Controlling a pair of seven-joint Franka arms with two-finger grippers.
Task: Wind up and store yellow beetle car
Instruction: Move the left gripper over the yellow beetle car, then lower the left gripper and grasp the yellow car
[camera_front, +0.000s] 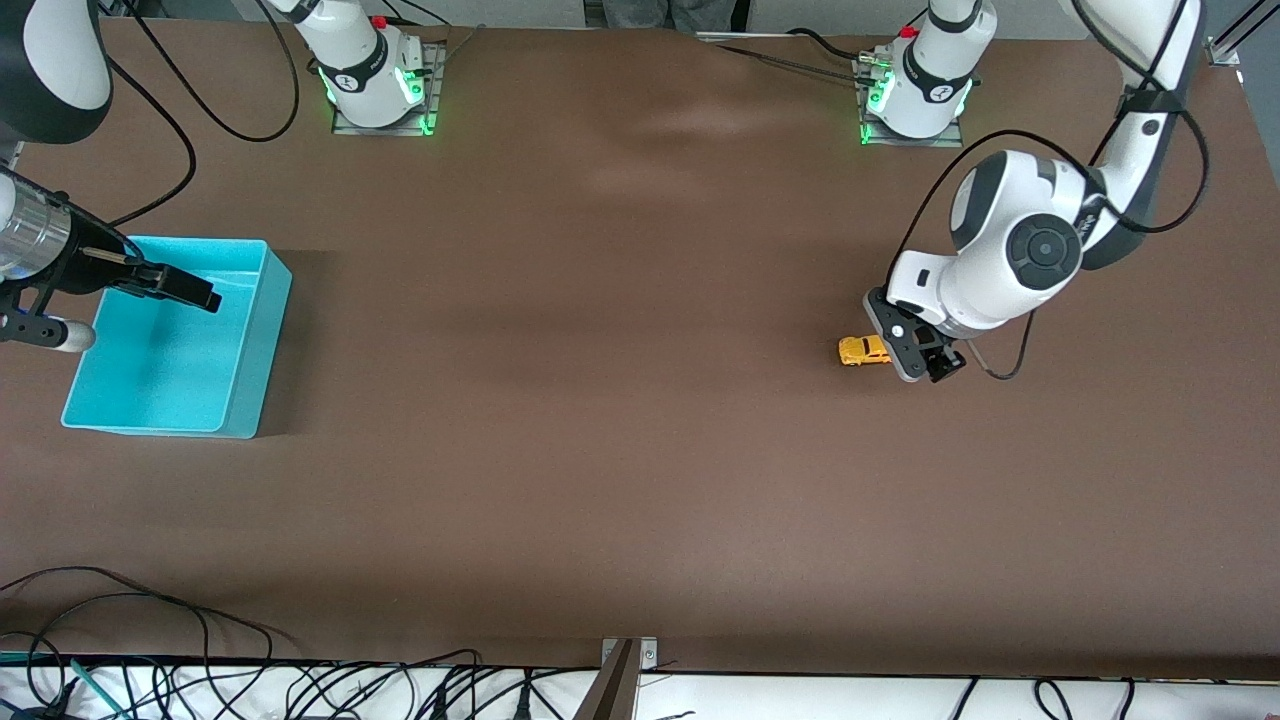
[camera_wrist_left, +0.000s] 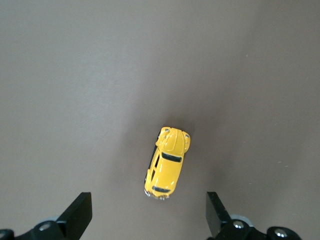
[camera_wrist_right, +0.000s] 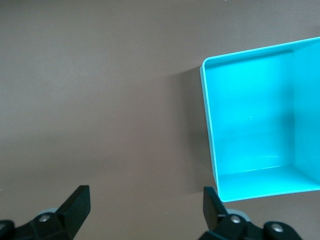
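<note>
Front view is showing the yellow beetle car (camera_front: 863, 351) sitting on the brown table (camera_front: 620, 420) toward the left arm's end, well apart from the turquoise bin (camera_front: 255, 340) at the right arm's end. The left gripper (camera_front: 915, 352) is moving well above the table over the car's area, its fingers (camera_wrist_left: 77, 217) standing wide apart and holding nothing. In the left wrist view the car (camera_wrist_left: 167, 163) is lying on its wheels between the lines of the two open fingers, touching neither. The right gripper (camera_front: 175, 285) is waiting over the bin, its fingers (camera_wrist_right: 75, 205) also spread apart and empty. The right wrist view is looking down on the bin's rim (camera_wrist_right: 209, 130) and bare table.
</note>
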